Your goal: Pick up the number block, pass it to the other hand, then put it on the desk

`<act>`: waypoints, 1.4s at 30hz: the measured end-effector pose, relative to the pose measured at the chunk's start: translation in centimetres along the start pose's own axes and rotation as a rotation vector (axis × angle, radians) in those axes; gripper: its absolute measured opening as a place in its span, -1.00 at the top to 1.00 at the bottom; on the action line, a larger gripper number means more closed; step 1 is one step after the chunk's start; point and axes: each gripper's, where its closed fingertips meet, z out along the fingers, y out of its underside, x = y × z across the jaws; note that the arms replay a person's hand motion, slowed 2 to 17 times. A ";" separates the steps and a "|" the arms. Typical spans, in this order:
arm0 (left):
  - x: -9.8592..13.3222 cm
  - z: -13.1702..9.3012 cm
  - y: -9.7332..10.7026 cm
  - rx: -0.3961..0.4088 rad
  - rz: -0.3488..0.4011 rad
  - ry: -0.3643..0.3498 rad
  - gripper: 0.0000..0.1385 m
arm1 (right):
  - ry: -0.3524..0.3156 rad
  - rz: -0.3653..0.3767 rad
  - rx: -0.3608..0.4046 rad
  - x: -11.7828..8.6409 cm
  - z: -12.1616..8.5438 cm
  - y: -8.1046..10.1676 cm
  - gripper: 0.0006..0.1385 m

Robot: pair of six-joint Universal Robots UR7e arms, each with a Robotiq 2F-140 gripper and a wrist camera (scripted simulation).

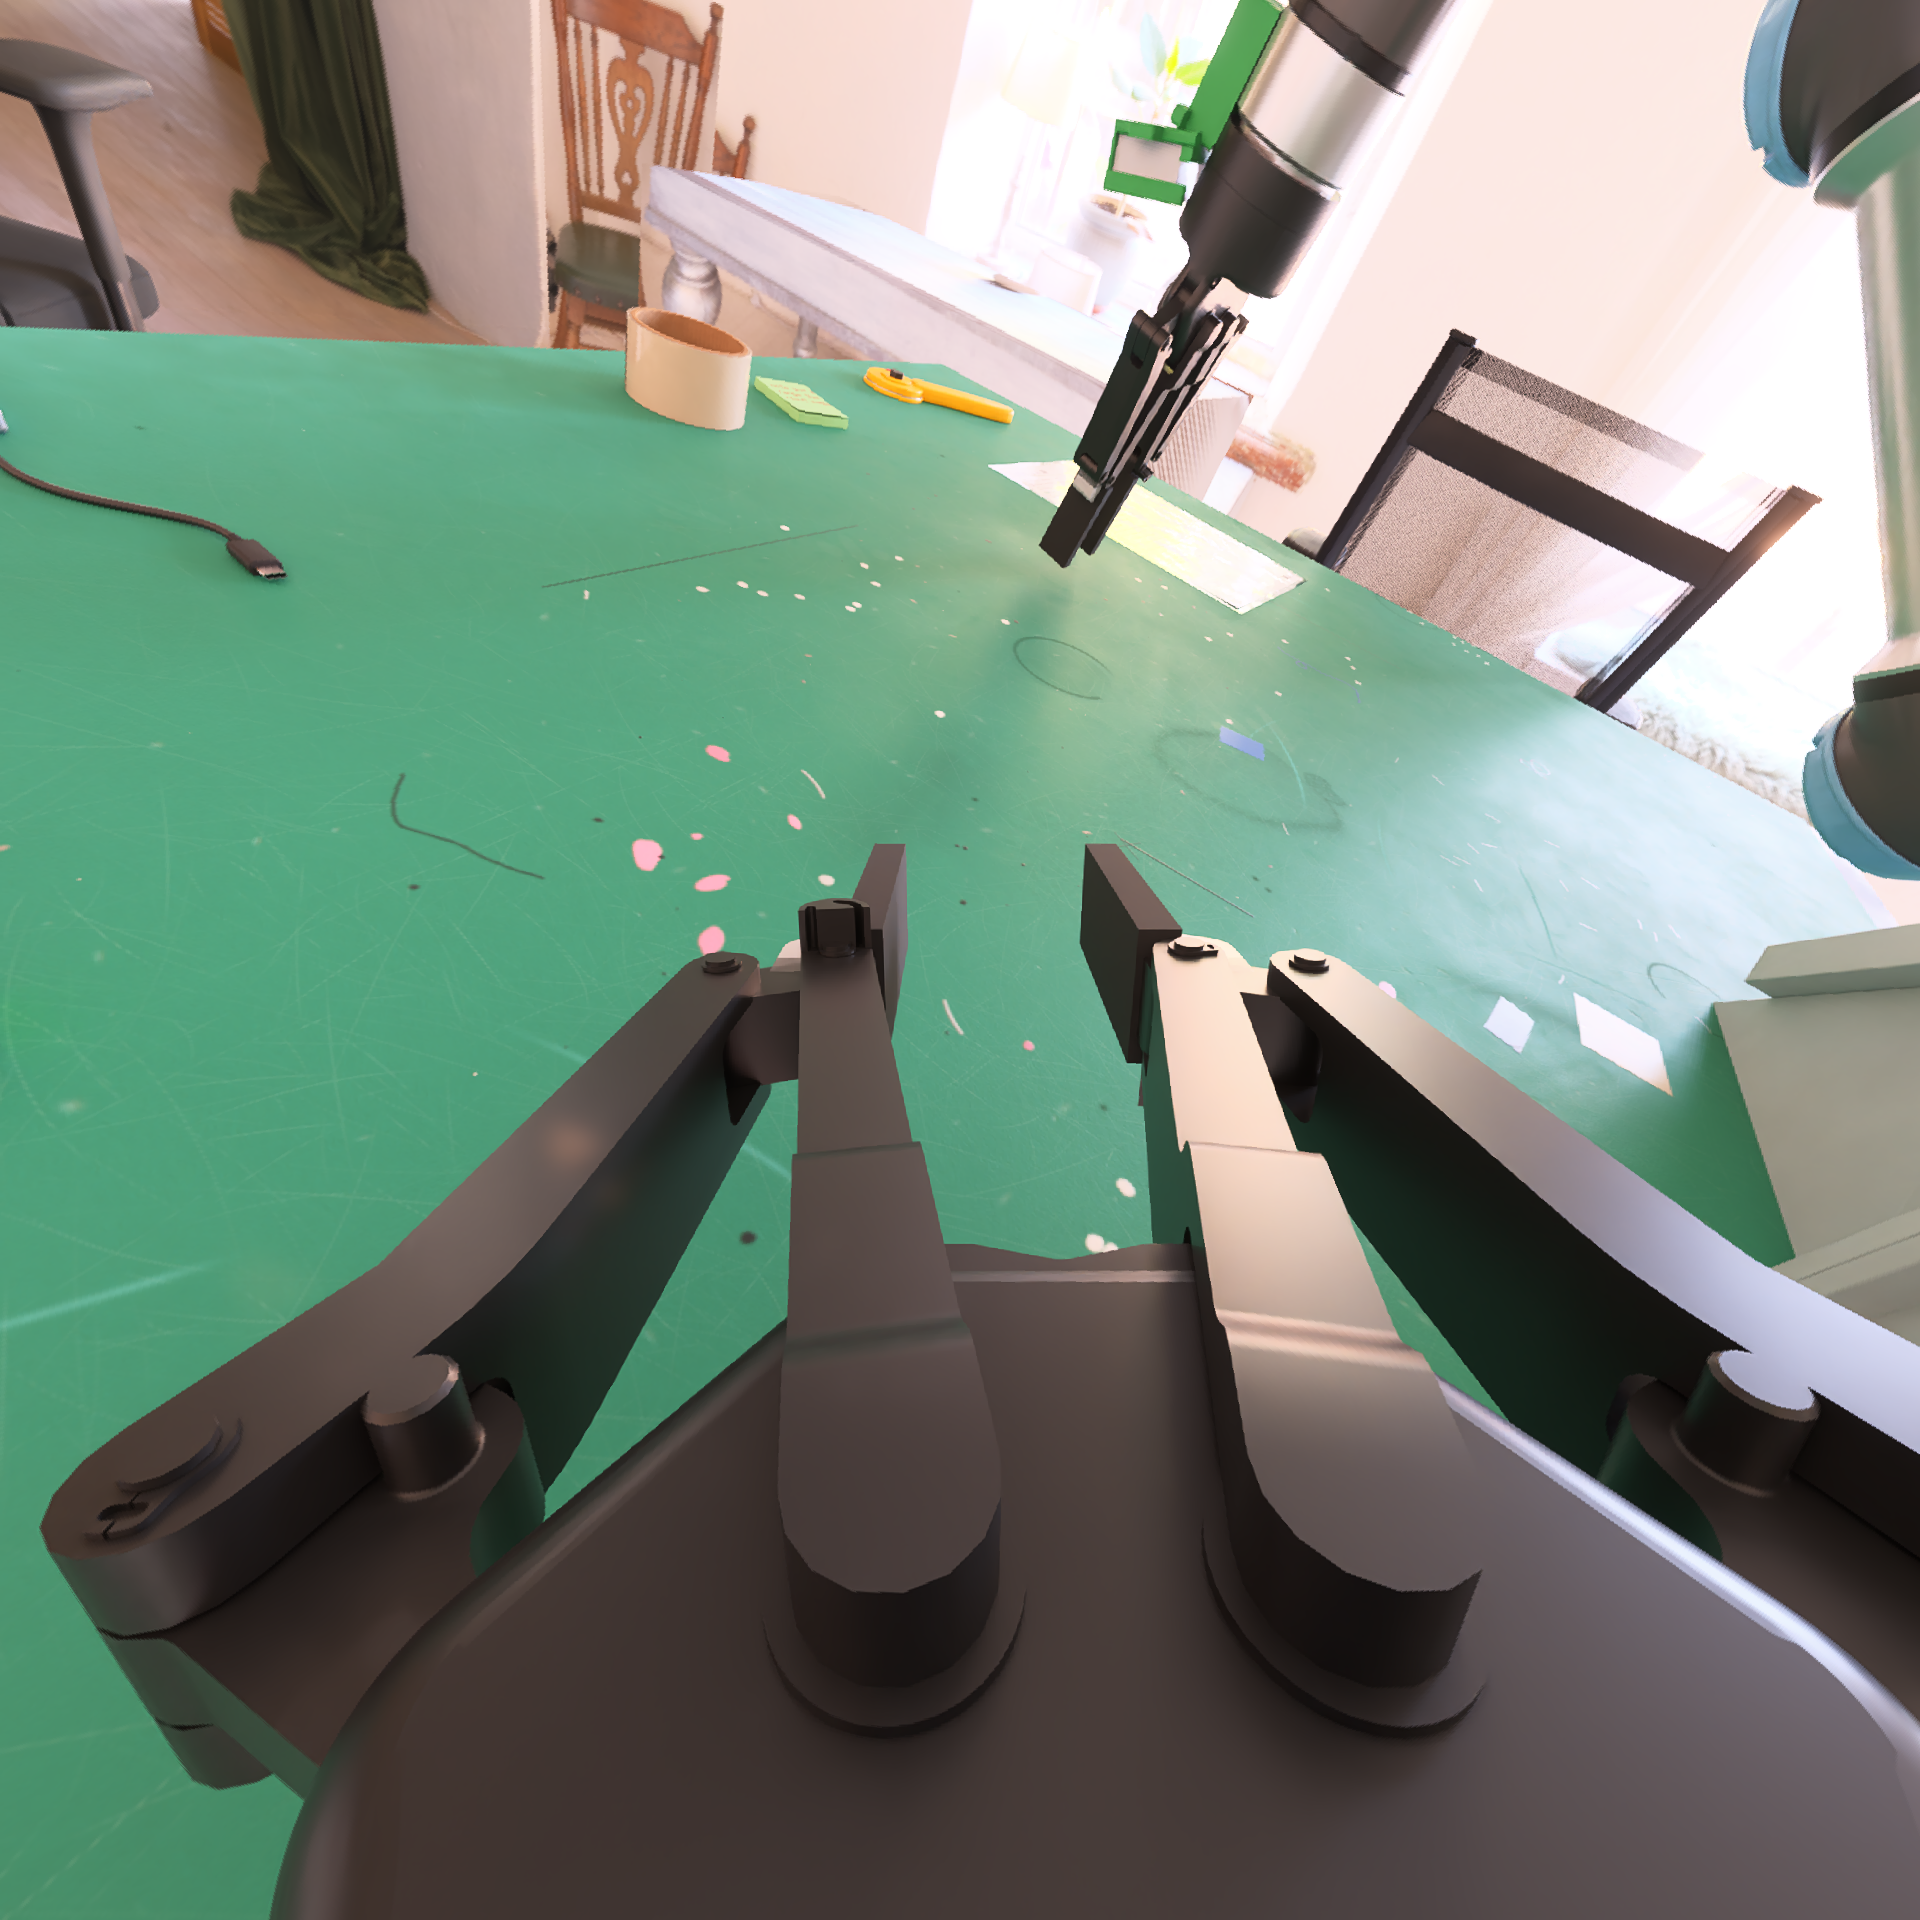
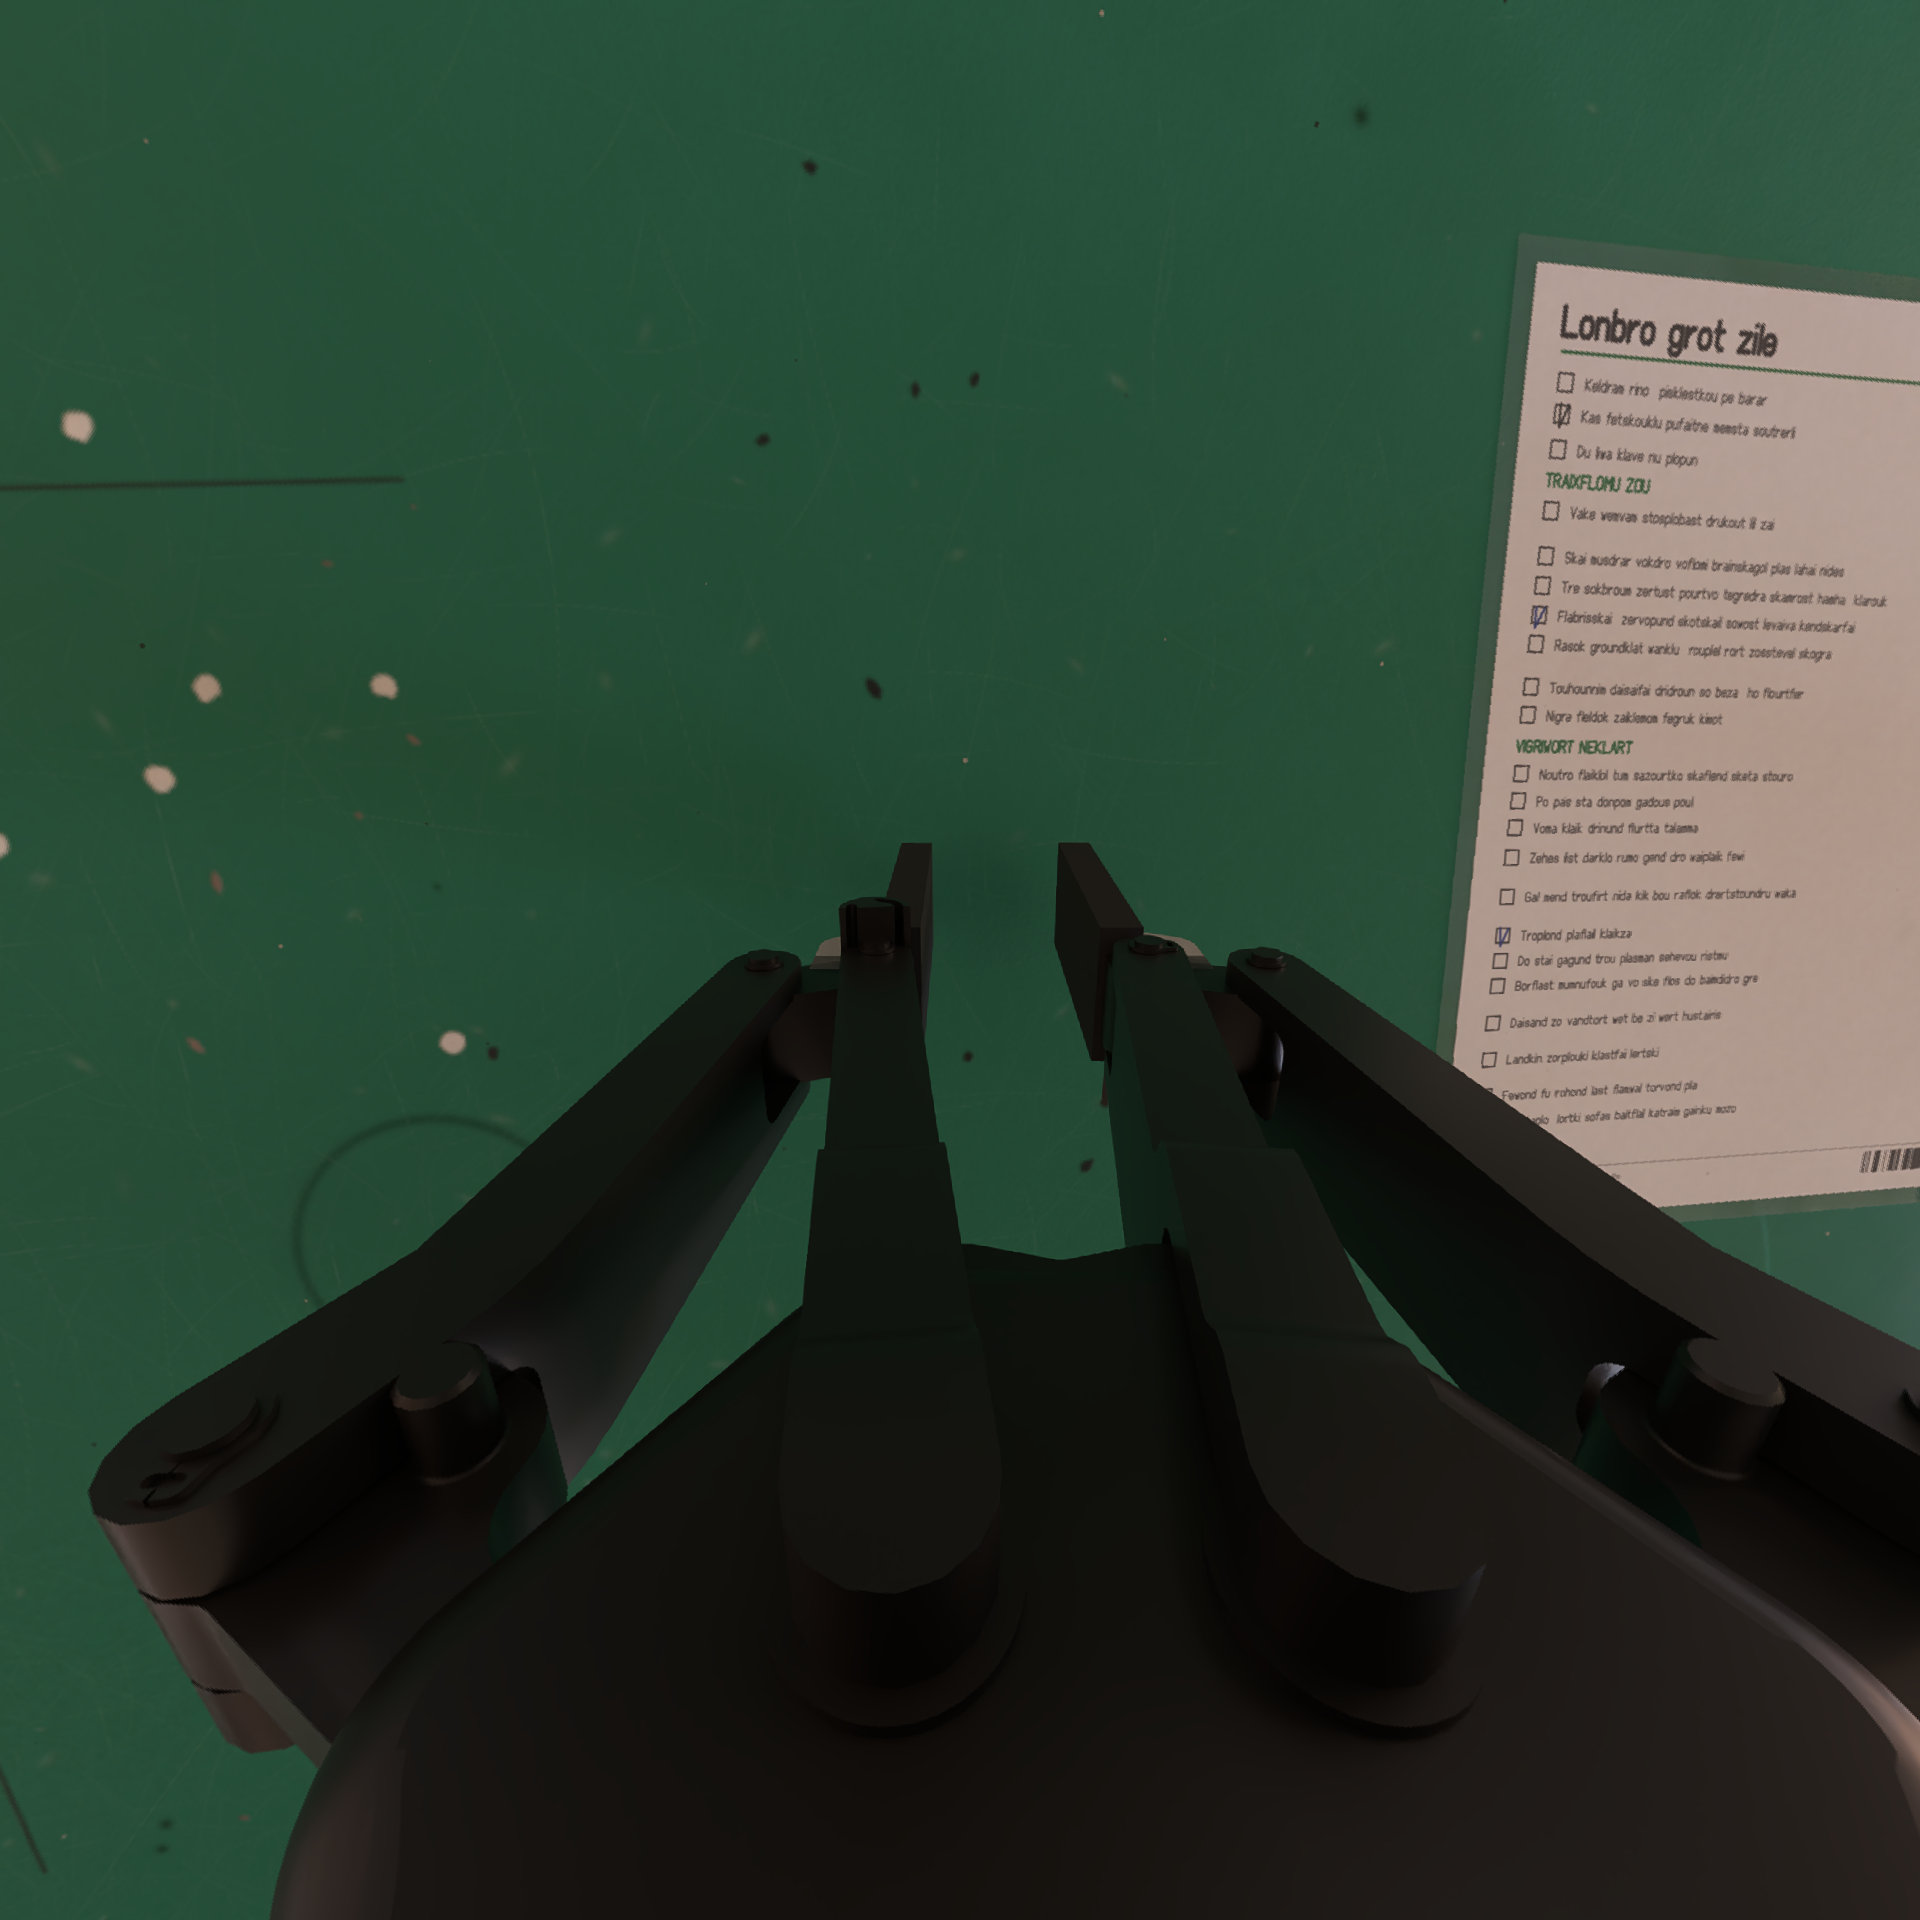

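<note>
Pincers: left (image 1: 992,914), right (image 2: 994,904) part-open, empty; tape roll (image 1: 688,379), cable (image 1: 145,511), possibly number block (image 1: 800,402) far.

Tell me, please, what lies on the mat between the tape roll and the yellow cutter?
In the left wrist view, a flat light-green block lies between the tape roll and the yellow cutter, touching neither.

Home workroom: scuffed green work surface (image 1: 416,644), carved wooden chair (image 1: 623,114), grey dining table (image 1: 831,260), green curtain (image 1: 322,156).
</note>
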 end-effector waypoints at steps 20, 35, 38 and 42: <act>0.0 0.0 0.2 0.004 0.001 -0.005 0.33 | 0.026 0.004 0.017 0.0 0.8 0.1 0.54; -0.2 0.0 0.3 0.003 0.017 -0.028 0.32 | 0.062 -0.019 0.091 0.2 -0.5 -0.3 0.44; -0.3 0.0 0.3 0.005 0.019 -0.034 0.31 | 0.063 -0.022 0.133 0.2 -1.5 -0.5 0.42; -0.4 -0.1 0.3 0.009 0.021 -0.043 0.28 | 0.056 -0.025 0.210 0.0 -3.3 -1.0 0.42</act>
